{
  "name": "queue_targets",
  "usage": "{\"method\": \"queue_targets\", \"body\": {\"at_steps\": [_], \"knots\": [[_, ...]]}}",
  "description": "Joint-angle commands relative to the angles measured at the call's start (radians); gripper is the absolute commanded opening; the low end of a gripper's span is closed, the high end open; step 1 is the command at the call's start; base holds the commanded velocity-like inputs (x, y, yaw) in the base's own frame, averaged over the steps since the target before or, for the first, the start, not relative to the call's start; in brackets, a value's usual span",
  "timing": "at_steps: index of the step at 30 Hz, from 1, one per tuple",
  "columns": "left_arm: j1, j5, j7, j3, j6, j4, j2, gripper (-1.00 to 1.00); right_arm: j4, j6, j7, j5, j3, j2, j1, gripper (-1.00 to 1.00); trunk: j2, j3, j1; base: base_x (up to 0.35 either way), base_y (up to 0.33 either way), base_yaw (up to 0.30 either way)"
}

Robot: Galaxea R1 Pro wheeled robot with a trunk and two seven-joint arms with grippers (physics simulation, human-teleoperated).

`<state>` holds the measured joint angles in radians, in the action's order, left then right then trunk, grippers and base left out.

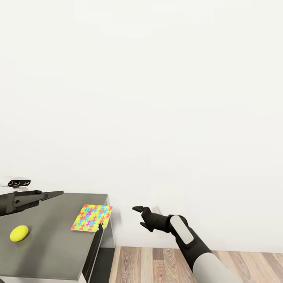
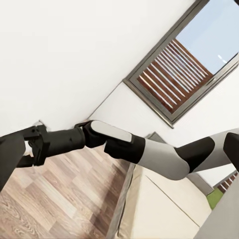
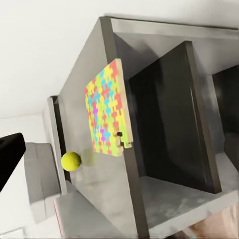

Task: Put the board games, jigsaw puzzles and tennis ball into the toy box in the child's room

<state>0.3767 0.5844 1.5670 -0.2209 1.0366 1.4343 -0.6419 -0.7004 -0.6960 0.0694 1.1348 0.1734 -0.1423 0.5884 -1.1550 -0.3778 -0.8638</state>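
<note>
Head view, far left: the left gripper (image 1: 55, 193) is reaching in over the grey table (image 1: 51, 243), its dark fingers spread wide apart, seen edge-on as a thin wedge pointing right. Nothing is sitting between them. Above its base a small white camera unit (image 1: 15, 182) is showing.

Below that arm the tennis ball (image 1: 19, 233) is resting on the tabletop near the left edge, yellow-green, apart from everything else. To its right, at the table's far right corner, a jigsaw puzzle (image 1: 91, 217) is lying flat: a thin board patterned in red, yellow, blue and green pieces, its edge just overhanging the table's right side. The ball and puzzle are sitting well apart.

Right of the table, the white wall (image 1: 157, 98) is running down to a wood floor (image 1: 157, 263). The right gripper (image 1: 137, 209) is hanging in the air off the table's side, pointing left toward the puzzle, not touching it. It is holding nothing; how far it is open I cannot tell.

Right wrist view: the same puzzle (image 3: 107, 114) and ball (image 3: 70, 161) are lying on the tabletop, with dark open compartments (image 3: 169, 129) below the table's side.

Left wrist view: the right arm (image 2: 119, 144) is stretching across before a slatted window (image 2: 174, 74).
</note>
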Motion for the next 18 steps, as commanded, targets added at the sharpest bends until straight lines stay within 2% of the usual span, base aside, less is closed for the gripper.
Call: {"method": "queue_targets", "body": {"at_steps": [1,6,18], "knots": [[0.001,0.000,0.004,0.000,0.011,0.000,0.000,1.00,0.000,-0.013,0.005,-0.005,0.004,0.000,0.002,1.00,-0.008,-0.004,-0.004,0.000,0.000,0.000],[0.001,0.000,0.004,0.000,0.011,0.000,-0.001,1.00,-0.002,-0.075,0.008,-0.003,0.016,0.000,0.011,1.00,-0.043,-0.020,-0.023,0.000,0.000,0.000],[0.000,0.000,0.004,0.000,0.011,-0.001,-0.003,1.00,-0.006,-0.093,0.009,0.002,0.017,0.001,0.013,1.00,-0.127,-0.058,-0.069,0.000,0.000,0.000]]}}
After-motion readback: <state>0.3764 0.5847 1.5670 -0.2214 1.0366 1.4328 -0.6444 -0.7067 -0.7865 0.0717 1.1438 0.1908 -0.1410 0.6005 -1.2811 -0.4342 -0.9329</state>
